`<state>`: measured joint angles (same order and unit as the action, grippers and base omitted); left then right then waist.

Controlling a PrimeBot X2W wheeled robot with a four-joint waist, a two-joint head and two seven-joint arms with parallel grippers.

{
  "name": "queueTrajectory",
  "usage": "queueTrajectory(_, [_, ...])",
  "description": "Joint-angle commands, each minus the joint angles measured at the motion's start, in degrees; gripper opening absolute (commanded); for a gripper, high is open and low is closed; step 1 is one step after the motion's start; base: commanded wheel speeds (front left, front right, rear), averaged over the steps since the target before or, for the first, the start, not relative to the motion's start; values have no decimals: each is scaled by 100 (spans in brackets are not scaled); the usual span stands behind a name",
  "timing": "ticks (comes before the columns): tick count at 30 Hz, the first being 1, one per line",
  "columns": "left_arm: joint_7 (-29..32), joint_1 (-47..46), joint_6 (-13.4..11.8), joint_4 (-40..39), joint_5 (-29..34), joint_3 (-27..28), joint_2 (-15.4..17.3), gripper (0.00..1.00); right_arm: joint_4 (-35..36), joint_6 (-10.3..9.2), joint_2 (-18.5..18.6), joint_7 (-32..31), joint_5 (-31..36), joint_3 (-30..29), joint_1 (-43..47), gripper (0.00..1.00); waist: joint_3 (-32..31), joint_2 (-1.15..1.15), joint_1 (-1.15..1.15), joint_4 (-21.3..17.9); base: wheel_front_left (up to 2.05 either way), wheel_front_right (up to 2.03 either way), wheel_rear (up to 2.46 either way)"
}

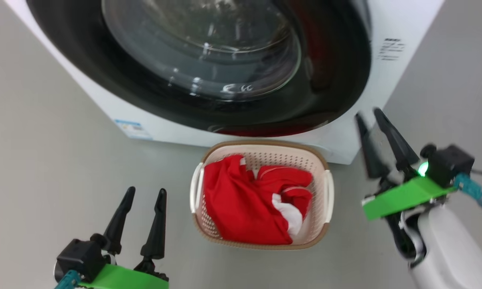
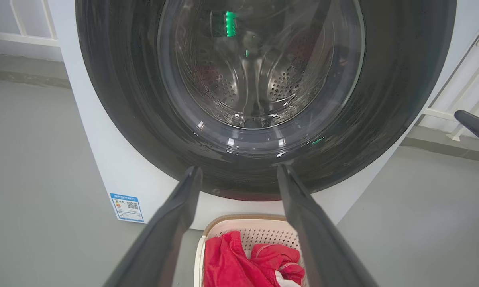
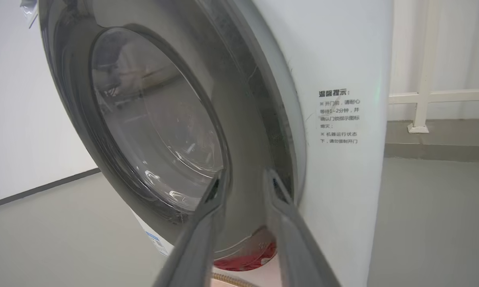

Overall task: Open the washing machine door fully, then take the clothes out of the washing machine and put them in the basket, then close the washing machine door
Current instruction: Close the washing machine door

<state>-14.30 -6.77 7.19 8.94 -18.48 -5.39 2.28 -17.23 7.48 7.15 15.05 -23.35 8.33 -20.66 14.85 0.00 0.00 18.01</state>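
The washing machine (image 1: 385, 84) is white, and its door (image 1: 201, 48), black-rimmed with a glass bowl, lies flat against its front. On the floor before it stands the basket (image 1: 265, 145), holding the red and white clothes (image 1: 245, 200). My left gripper (image 1: 146, 190) is open and empty, left of the basket. My right gripper (image 1: 367, 113) is open and empty by the washer's right front corner. The left wrist view faces the door (image 2: 259, 79) between the open left gripper (image 2: 238, 169), with the basket (image 2: 243, 219) and clothes (image 2: 231, 263) below. The right gripper (image 3: 245, 173) points at the door's (image 3: 156, 119) right rim.
A blue sticker (image 1: 132, 129) sits low on the washer's left front, and printed text (image 3: 339, 115) on its right front. A white railing (image 3: 423, 95) runs behind the machine and a white wall (image 3: 16, 119) stands to its left. Grey floor (image 1: 44, 160) surrounds the basket.
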Motion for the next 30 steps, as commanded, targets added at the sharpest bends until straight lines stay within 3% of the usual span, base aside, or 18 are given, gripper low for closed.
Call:
queueTrajectory(1, [-70,87,30,-104,65,227,67,100,152,1,-59,-5,-61,124,140,100,-200,0,0,-220,0,0,0])
queueTrajectory(13, [-70,157,30,-118,77,331,237,100,220,1,-110,-5,23,-170,1098,100,-408,0,0,-748,0,0,0])
queueTrajectory(30, [-70,322,30,-157,92,498,360,100,373,1,-220,-5,78,-645,1756,100,-684,0,0,-1333,0,0,0])
